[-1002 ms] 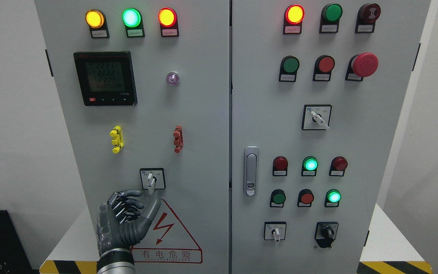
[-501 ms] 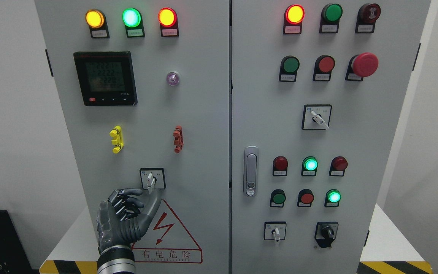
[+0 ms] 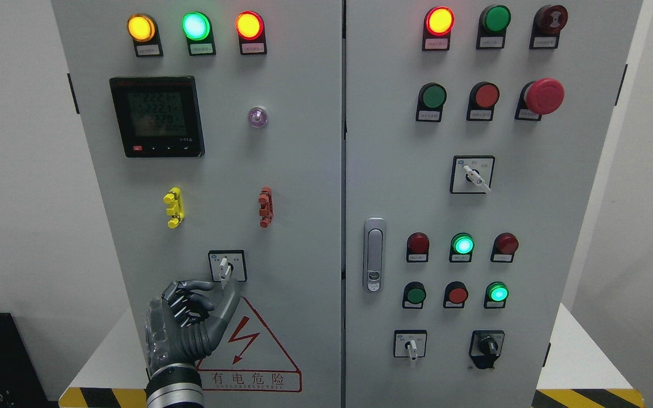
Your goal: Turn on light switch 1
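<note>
Left hand [image 3: 187, 323] raised below selector switch [image 3: 226, 267] low on left cabinet door [image 3: 281, 170]; fingers [image 3: 190, 303] curled, holding nothing, thumb tip at handle's lower end. Handle points down.

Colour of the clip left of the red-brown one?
Yellow clip, in the head view.

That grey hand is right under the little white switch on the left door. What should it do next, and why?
Probably rise a little, so it can pinch the rotary switch. The left hand sits just below it, fingers curled, holding nothing, thumb tip near the white lever's lower end. The lever points roughly straight down, apparently not yet turned.
</note>
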You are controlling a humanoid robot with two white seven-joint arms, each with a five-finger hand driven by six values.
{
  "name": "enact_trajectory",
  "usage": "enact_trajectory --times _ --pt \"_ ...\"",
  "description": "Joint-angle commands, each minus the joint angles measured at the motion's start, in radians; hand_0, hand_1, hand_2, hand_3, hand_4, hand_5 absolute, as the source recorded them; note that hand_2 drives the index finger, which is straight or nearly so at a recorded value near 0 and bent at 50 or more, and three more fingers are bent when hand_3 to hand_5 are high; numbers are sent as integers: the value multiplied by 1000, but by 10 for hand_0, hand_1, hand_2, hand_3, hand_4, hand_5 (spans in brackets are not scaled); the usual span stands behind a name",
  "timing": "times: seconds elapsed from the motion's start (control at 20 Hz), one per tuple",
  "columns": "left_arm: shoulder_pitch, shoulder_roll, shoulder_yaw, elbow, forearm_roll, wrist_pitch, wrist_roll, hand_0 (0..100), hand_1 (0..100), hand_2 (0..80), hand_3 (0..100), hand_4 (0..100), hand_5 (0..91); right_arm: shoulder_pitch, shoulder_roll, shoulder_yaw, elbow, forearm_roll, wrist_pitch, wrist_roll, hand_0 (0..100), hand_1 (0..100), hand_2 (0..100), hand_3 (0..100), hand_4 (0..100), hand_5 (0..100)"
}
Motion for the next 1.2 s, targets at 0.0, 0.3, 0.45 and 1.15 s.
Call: enact_trajectory --times 0.0,0.3,0.45,1.15 --pt "-5 -1 -2 7 -7 0 -1 103 761 573 870 859 751 0 0 0 0 -25 1 0 0 0 0 0 0 0" --pt "-12 -3 -7 22 -7 0 -1 110 757 572 872 862 756 0 0 0 0 -25 1 0 0 0 0 0 0 0" --pt "-14 -3 -8 27 -7 2 -1 114 756 572 872 865 759 0 0 0 0 -25 1 0 0 0 0 0 0 0" --pt "-28 -3 -7 27 -4 20 -2 123 753 575 875 876 771 0 0 0 0 -25 1 0 0 0 0 0 0 0"
